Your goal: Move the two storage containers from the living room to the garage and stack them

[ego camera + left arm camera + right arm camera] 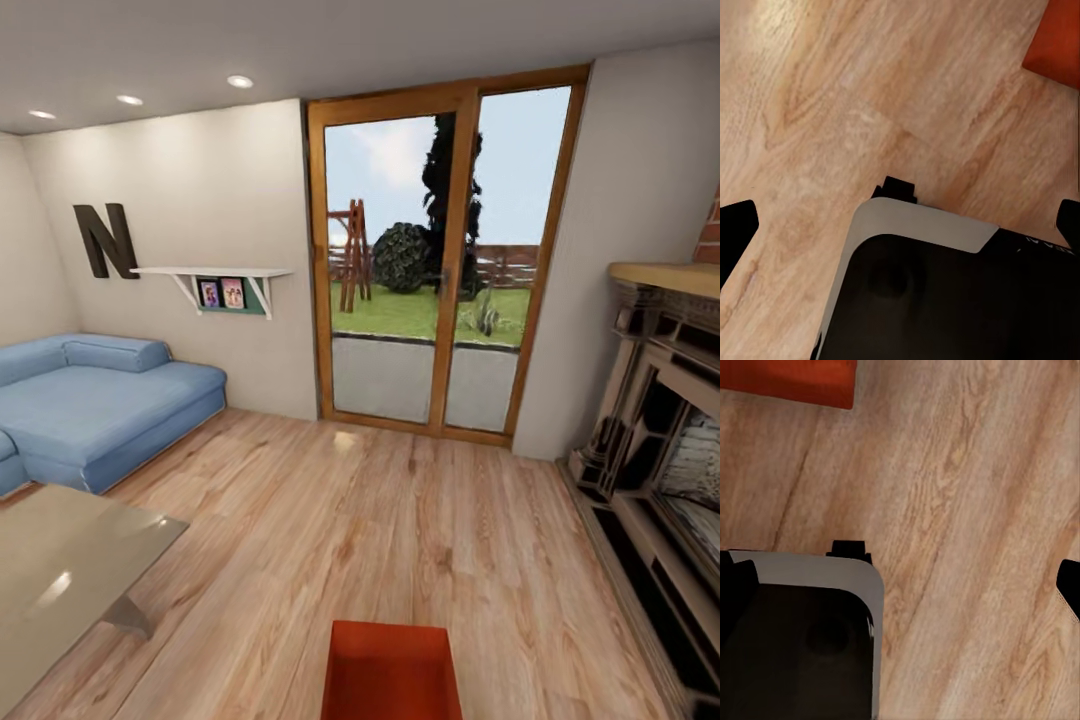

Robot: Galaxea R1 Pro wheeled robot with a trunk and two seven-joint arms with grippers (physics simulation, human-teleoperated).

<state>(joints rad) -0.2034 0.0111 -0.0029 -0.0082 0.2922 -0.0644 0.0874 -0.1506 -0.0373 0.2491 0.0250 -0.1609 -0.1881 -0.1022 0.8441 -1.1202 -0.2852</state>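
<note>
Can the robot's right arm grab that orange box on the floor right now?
Probably not yet. The orange container sits on the wood floor with nothing blocking it, but the right gripper hangs open beside it, not over it.

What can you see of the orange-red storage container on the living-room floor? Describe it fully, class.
The storage container is a plain orange-red rectangular bin, matte and plastic-looking. It sits on the light wood plank floor at the bottom edge of the head view, which cuts off its near part. The wrist views each catch one corner of an orange-red bin on the same planks. Nothing else touches it.
</note>
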